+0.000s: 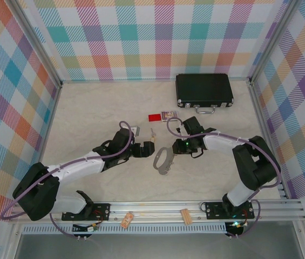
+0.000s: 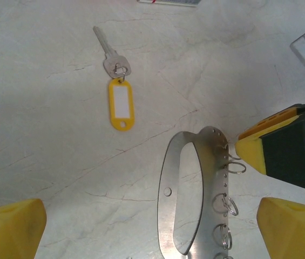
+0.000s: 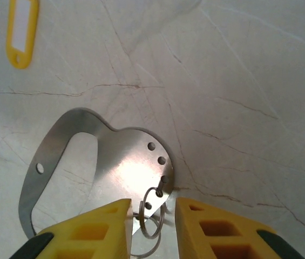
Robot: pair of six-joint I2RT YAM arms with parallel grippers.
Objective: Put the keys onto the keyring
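Presently the keyring (image 1: 163,160) is seen lying flat on the pale table (image 1: 87,108). It is a grey metal loop with a row of holes along one edge, and several of these are hung with small split rings (image 2: 229,205). The key (image 1: 153,135) is laid just beyond the keyring and apart from it, with its silver blade pointed away and a yellow tag (image 2: 121,103) fastened to its head. The left gripper (image 1: 144,150) is held just left of the keyring, its jaws spread wide with nothing held between them. The right gripper (image 3: 153,208) is placed at the keyring's right edge, its jaws drawn narrow but not closed. The holed end and one split ring are straddled by its yellow pads (image 3: 211,226). A slim gap is seen beside one pad; whether the other pad is touching the metal cannot be told. Farther beyond the keyring, a red rectangle (image 1: 155,117) and a black case (image 1: 204,90) are set on the table.
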